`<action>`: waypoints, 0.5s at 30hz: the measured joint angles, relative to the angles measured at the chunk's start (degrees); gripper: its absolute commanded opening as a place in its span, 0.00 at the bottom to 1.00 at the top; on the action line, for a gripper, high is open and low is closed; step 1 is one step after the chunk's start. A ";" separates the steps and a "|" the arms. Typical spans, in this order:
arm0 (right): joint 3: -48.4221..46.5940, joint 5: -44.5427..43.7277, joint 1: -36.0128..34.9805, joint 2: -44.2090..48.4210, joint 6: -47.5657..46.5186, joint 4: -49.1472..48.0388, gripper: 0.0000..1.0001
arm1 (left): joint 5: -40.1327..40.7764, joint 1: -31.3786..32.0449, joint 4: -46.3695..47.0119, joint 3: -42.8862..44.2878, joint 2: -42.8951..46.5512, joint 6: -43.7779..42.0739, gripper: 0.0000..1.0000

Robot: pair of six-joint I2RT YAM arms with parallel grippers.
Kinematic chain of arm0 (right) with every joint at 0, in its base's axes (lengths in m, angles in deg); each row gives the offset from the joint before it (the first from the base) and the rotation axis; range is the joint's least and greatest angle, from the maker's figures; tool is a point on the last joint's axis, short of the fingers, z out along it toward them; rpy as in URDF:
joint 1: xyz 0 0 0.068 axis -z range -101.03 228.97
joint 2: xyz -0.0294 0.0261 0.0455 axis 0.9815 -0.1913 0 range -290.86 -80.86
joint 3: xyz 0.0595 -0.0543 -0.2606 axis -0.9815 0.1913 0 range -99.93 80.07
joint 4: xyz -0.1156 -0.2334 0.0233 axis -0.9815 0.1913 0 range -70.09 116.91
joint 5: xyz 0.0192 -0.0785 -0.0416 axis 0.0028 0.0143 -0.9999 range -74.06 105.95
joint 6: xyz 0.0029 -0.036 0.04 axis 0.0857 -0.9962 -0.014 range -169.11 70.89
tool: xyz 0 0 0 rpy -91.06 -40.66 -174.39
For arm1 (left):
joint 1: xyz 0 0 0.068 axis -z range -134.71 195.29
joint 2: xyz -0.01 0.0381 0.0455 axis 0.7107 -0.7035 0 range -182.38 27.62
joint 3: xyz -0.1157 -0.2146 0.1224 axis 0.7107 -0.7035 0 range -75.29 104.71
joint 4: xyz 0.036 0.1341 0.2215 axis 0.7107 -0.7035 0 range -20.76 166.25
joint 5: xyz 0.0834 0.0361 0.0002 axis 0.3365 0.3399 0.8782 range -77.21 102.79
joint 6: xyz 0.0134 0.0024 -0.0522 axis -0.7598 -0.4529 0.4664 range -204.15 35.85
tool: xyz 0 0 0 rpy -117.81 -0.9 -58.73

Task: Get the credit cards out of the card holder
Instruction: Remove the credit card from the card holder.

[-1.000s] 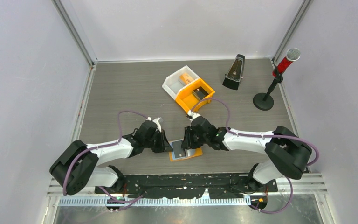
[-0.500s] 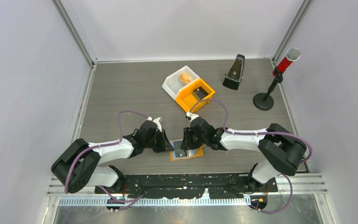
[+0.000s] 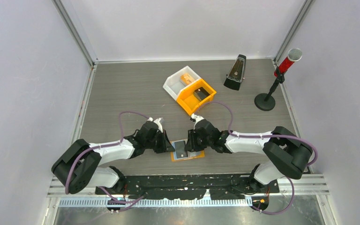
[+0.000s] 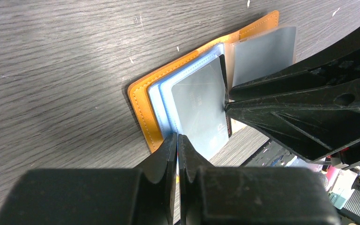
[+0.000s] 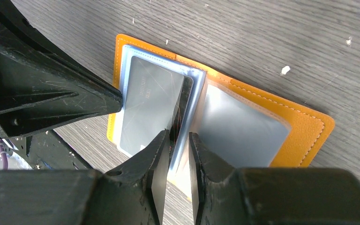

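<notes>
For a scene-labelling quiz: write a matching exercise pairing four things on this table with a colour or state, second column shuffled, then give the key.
1. card holder
2. microphone
3. metronome
4. white bin

A. red body, grey head
B. touching the orange bin
C. orange, lying open
D. black, standing upright

Pairs: 1-C, 2-A, 3-D, 4-B

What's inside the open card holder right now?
A dark card shows through the top blue sleeve of the card holder. Anything in sleeves underneath is covered.
</notes>
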 measured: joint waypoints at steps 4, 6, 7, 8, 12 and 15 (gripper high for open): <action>0.39 0.55 0.02 -0.02 0.00 -0.94 0.27 | -0.02 0.00 0.07 0.00 -0.04 0.00 0.07; 0.92 1.31 0.11 -0.17 0.04 -2.03 0.27 | -0.02 0.00 0.07 0.00 -0.04 0.00 0.07; 1.18 1.73 0.24 -0.35 0.11 -2.75 0.26 | -0.02 0.00 0.07 0.00 -0.07 0.00 0.07; 1.40 2.10 0.42 -0.50 0.17 -3.23 0.26 | -0.02 0.00 0.07 0.00 -0.07 0.00 0.07; 2.38 3.67 1.20 -0.70 0.48 -5.44 0.25 | -0.31 -0.02 0.31 0.00 -0.42 0.00 0.07; 3.54 4.96 1.97 -0.70 0.96 -7.67 0.23 | -0.70 -0.22 0.74 0.00 -0.81 0.02 0.07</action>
